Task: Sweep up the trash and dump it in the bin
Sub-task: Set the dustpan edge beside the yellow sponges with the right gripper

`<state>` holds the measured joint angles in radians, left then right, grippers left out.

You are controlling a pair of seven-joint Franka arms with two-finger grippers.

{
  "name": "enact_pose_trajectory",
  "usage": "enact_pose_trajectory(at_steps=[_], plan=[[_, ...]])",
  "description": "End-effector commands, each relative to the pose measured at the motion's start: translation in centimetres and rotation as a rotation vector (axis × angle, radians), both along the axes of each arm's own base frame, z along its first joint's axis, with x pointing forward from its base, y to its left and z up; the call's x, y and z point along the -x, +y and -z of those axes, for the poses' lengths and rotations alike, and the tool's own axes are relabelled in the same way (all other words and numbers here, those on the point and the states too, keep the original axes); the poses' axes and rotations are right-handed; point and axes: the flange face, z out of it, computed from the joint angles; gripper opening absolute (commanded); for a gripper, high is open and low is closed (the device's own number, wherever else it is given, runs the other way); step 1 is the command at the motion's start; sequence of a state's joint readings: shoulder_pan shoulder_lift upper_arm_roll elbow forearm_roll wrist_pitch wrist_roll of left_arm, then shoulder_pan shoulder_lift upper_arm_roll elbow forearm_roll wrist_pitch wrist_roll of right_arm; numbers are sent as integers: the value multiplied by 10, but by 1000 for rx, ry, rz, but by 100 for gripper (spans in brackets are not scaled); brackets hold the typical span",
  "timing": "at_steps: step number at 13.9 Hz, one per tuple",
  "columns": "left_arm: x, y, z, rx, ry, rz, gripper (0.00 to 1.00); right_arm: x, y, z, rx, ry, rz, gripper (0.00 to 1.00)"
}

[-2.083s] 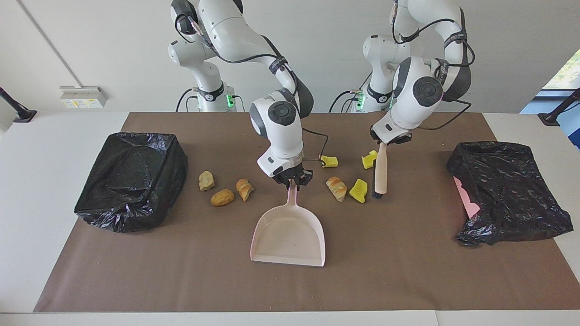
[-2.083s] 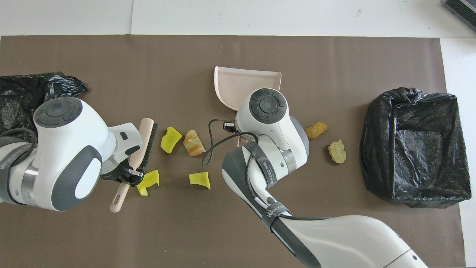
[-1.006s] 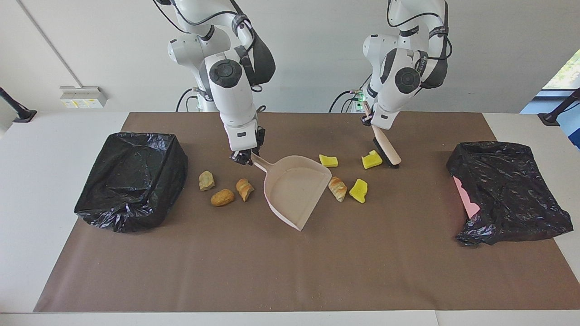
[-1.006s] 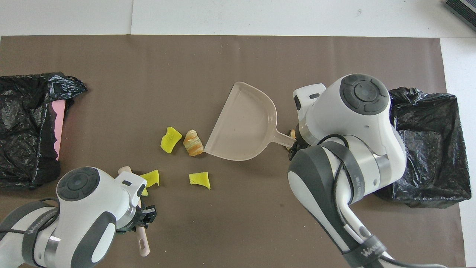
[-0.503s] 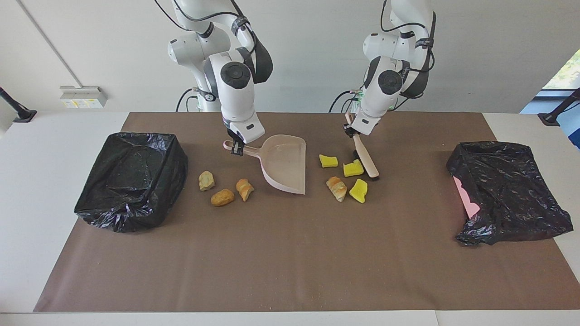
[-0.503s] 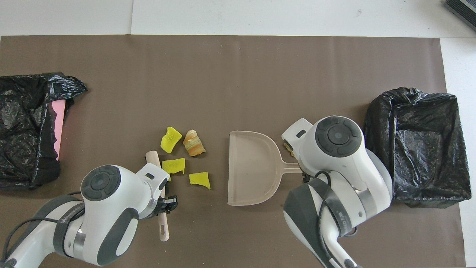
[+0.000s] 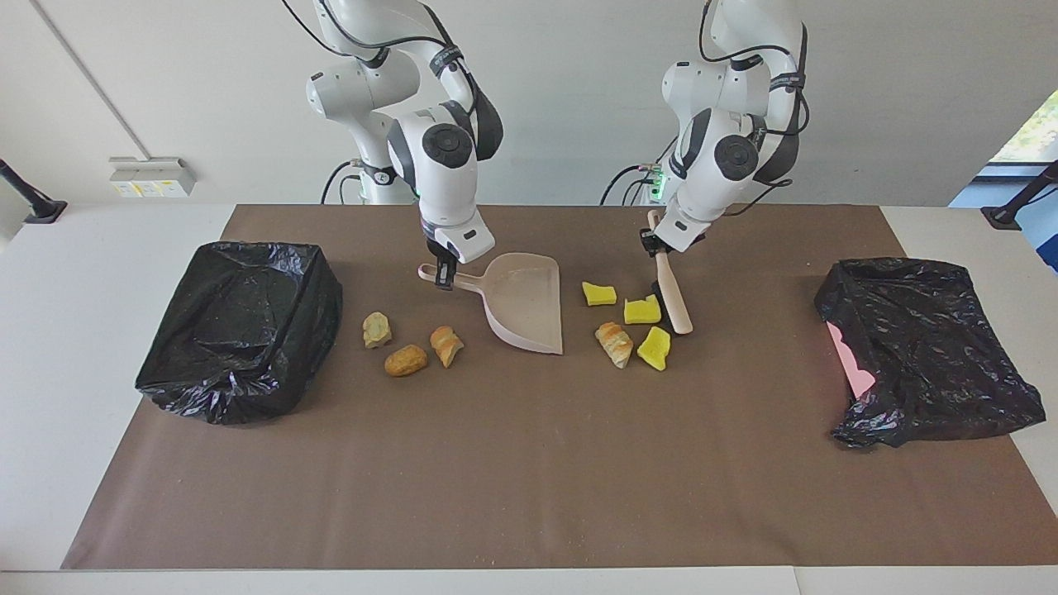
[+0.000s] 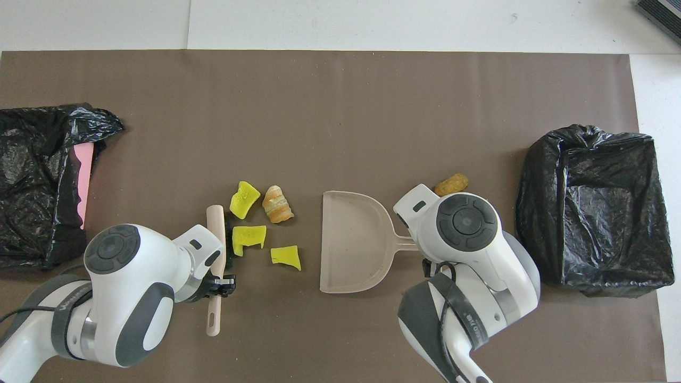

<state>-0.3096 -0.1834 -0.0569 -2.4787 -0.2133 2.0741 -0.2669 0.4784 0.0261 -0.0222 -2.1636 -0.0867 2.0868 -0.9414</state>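
My right gripper (image 7: 445,277) is shut on the handle of the pink dustpan (image 7: 525,302) (image 8: 357,242), whose mouth faces the left arm's end of the table. My left gripper (image 7: 653,242) (image 8: 218,284) is shut on the beige brush (image 7: 674,297) (image 8: 214,234), its bristles against a yellow chunk (image 7: 643,310) (image 8: 248,235). Two more yellow chunks (image 7: 598,293) (image 7: 655,347) and a bread lump (image 7: 614,343) (image 8: 277,204) lie between brush and dustpan. Three brown lumps (image 7: 405,360) lie between the dustpan and the black-lined bin (image 7: 240,326) (image 8: 596,207).
A crumpled black bag (image 7: 926,347) (image 8: 37,175) with something pink showing at its edge lies at the left arm's end of the brown mat (image 7: 529,479). In the overhead view my right wrist covers two of the brown lumps.
The dustpan has swung round and come down closer to the robots, its mouth now toward the yellow chunks. The brush has pushed one yellow chunk in toward the others.
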Motion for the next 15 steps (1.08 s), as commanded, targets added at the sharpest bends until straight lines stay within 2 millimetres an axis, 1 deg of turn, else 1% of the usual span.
enact_pose_trajectory(at_steps=[1,5,6,7,9,10,12,15], plan=[[-16,11,5,12,-45,36,0,2,5,2,11,-31,37,0],[-16,1,5,31,-77,114,0,2,6,2,12,-32,61,0],[-13,-6,4,31,-75,130,0,3,6,3,13,-30,60,0],[-7,-21,3,33,-79,166,0,4,7,6,13,-29,61,0],[4,-44,1,35,-83,212,0,3,9,10,16,-26,66,0],[15,-63,-1,38,-84,257,0,3,9,10,16,-26,66,0],[34,-94,-4,56,-89,322,0,4,11,9,15,-28,62,0],[54,-140,-18,128,-96,372,0,4,11,9,16,-29,77,0]])
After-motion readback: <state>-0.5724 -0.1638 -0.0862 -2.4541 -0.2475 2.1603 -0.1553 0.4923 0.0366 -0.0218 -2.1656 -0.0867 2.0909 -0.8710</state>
